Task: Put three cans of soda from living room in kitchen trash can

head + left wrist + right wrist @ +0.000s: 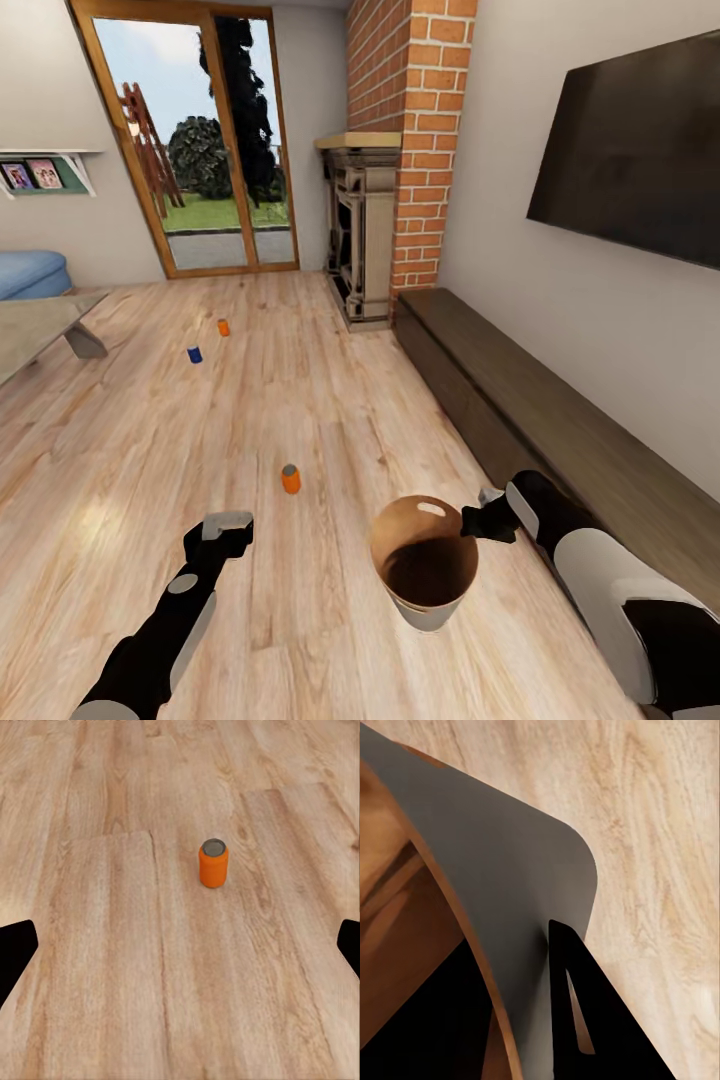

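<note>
Our right gripper (478, 522) is clamped on the bin (425, 565) rim. Our left gripper (228, 528), wide open and empty, should descend straight over the nearest orange can (290, 479) at its one o'clock, closing around its middle.

A red brick column (420, 120) rises from the light wood plank floor (330, 420). A beige stone fireplace (358, 230) adjoins the column; wood-framed glass doors (195, 140) stand beyond the fireplace. A black flat television (630, 150) hangs near the column, above a long dark wooden bench (540, 410).
</note>
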